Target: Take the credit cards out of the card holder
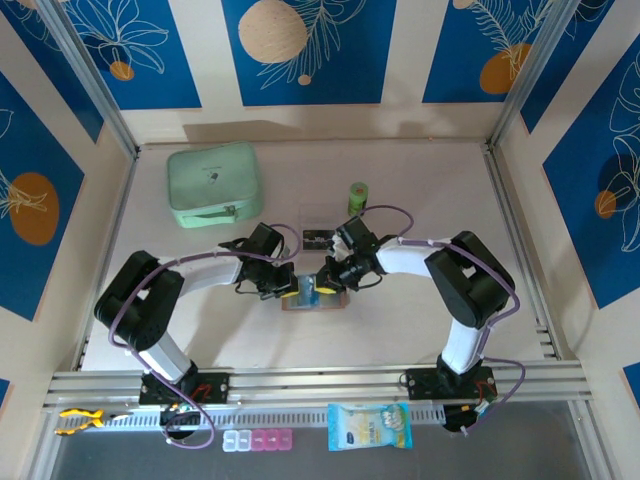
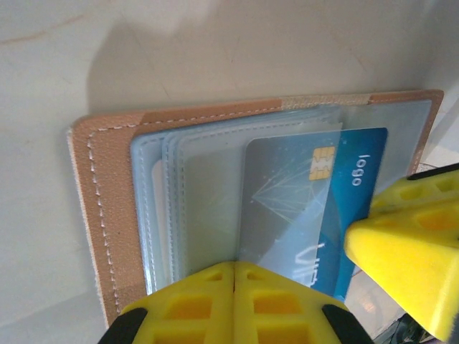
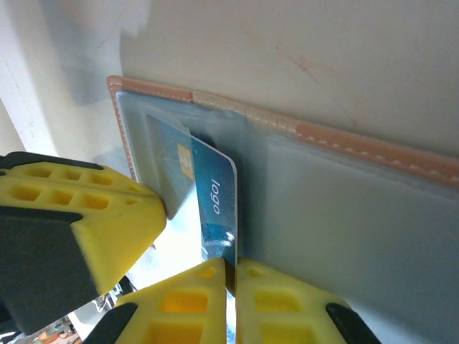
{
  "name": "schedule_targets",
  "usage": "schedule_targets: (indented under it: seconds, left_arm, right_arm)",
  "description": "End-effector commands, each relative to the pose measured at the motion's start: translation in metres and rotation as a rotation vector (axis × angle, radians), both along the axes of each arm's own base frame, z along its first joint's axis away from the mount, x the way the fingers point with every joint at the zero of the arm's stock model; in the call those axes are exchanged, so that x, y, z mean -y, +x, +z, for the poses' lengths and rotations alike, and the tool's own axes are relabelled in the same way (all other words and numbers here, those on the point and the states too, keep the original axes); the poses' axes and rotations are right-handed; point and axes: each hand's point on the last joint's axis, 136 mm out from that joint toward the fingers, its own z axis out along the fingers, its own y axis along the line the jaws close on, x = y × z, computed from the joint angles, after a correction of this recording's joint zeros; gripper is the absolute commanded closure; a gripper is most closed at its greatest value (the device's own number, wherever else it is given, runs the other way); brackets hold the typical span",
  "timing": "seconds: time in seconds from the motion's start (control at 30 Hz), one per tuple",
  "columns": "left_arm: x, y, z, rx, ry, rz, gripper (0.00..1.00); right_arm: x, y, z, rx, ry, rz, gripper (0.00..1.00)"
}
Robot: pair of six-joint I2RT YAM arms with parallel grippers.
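The tan card holder (image 1: 338, 301) lies open on the table between both grippers, its stitched leather edge (image 2: 107, 215) framing clear plastic pockets. A blue credit card (image 2: 358, 186) with a chip and the word "logo" sticks partway out of a pocket. My right gripper (image 3: 229, 266) is shut on that card's (image 3: 215, 201) edge. My left gripper (image 2: 235, 269) is shut on the plastic pocket beside the card. From above, the left gripper (image 1: 293, 287) and right gripper (image 1: 327, 283) meet over the holder.
A mint-green zip case (image 1: 214, 184) sits at the back left. A green cylinder (image 1: 358, 196) and a clear box (image 1: 318, 222) stand just behind the grippers. A blue-yellow packet (image 1: 369, 426) and a pill organiser (image 1: 258, 440) lie on the near ledge.
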Motion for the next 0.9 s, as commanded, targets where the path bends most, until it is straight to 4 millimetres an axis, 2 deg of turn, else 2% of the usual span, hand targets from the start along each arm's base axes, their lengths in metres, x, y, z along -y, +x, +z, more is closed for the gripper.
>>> schedule_targets:
  seconds: [0.0, 0.3, 0.53, 0.77, 0.87]
  left_arm:
    - [-0.01, -0.008, -0.013, -0.032, 0.059, 0.008, 0.99]
    - [-0.007, -0.004, -0.01, -0.017, 0.043, 0.01, 0.98]
    - [0.003, 0.005, 0.01, 0.028, -0.013, 0.007, 0.9]
    - [0.002, 0.011, 0.031, 0.072, -0.047, 0.02, 0.89]
    - [-0.002, 0.015, 0.035, 0.085, -0.052, 0.033, 0.88]
  right_arm:
    - [0.016, -0.004, 0.004, 0.013, -0.053, 0.004, 0.91]
    - [0.032, -0.001, 0.028, 0.092, -0.11, 0.051, 0.96]
    - [0.04, 0.008, 0.052, 0.198, -0.143, 0.13, 1.0]
    - [0.052, 0.023, 0.072, 0.423, -0.24, 0.401, 1.0]
    - [0.059, 0.036, 0.078, 0.523, -0.297, 0.532, 1.0]
